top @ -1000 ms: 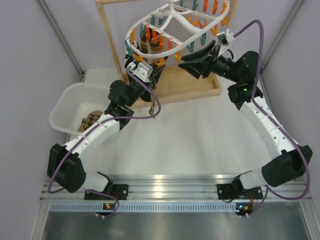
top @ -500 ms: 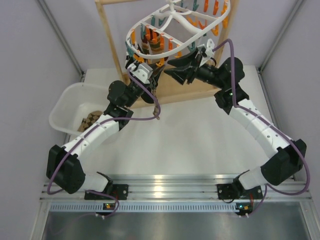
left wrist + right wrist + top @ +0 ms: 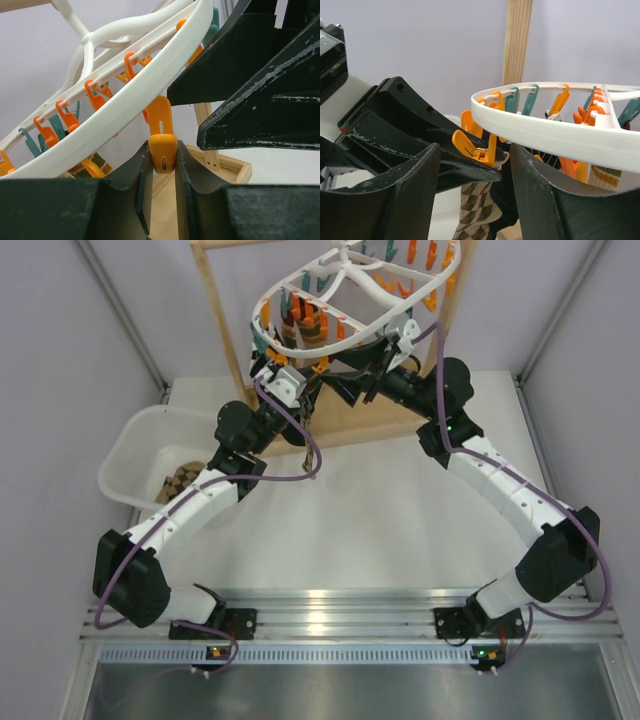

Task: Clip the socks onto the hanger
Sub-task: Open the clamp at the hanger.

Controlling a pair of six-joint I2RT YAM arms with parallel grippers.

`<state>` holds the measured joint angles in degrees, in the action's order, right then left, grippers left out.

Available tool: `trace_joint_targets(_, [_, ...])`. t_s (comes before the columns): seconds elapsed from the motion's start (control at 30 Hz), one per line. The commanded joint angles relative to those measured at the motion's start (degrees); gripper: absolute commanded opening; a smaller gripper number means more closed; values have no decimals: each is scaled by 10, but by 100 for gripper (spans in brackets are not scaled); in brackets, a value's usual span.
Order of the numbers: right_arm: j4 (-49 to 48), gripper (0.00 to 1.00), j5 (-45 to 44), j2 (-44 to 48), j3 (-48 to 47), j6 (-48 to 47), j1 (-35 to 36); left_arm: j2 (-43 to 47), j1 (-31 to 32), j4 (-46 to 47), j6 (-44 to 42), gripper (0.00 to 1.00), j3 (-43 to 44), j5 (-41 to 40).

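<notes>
The white oval hanger (image 3: 352, 262) hangs from the stand with orange and teal clips under its rim (image 3: 125, 115). My left gripper (image 3: 162, 156) is shut on the lower end of one orange clip (image 3: 163, 150) under the rim's near edge. A brown-and-tan checked sock (image 3: 477, 210) dangles behind the left gripper. My right gripper (image 3: 475, 170) stands open, facing the clip from the right with one finger on each side and touching nothing. Seen from above, the two grippers (image 3: 305, 380) (image 3: 350, 390) nearly meet.
A light wooden stand (image 3: 215, 315) with a tray base (image 3: 400, 420) carries the hanger. More patterned socks (image 3: 185, 480) lie in a white bin (image 3: 130, 455) at the left. Another sock (image 3: 300, 328) hangs clipped further back under the hanger.
My right arm has swung left toward the left gripper and the held clip, and its jaws have opened wider. The left arm and the sock have stayed put.
</notes>
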<state>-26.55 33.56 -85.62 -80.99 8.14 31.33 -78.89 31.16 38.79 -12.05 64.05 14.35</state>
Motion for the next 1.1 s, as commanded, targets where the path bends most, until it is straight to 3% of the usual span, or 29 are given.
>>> trace_joint_targets(0.0, [-40,58,-19,-6,-7,-4,17,17,7,20,-9,0,12,45])
trace_joint_targets(0.1, [-35,62,-30,-10,-14,-8,23,16,7,18,-8,0,13,47])
trace_joint_targets(0.37, [-29,63,-33,-23,-26,-21,34,15,7,14,-17,0,12,50])
trace_joint_targets(0.7, [-7,56,-54,-40,-51,-37,44,13,7,12,-27,0,13,46])
trace_joint_targets(0.9, [0,35,-73,-39,-54,-41,44,13,7,9,-27,0,14,45])
trace_joint_targets(1.0, [4,21,-73,-42,-62,-36,44,16,7,4,-26,7,12,44])
trace_joint_targets(1.07, [7,10,-75,-43,-66,-30,44,22,7,-4,-28,17,8,45])
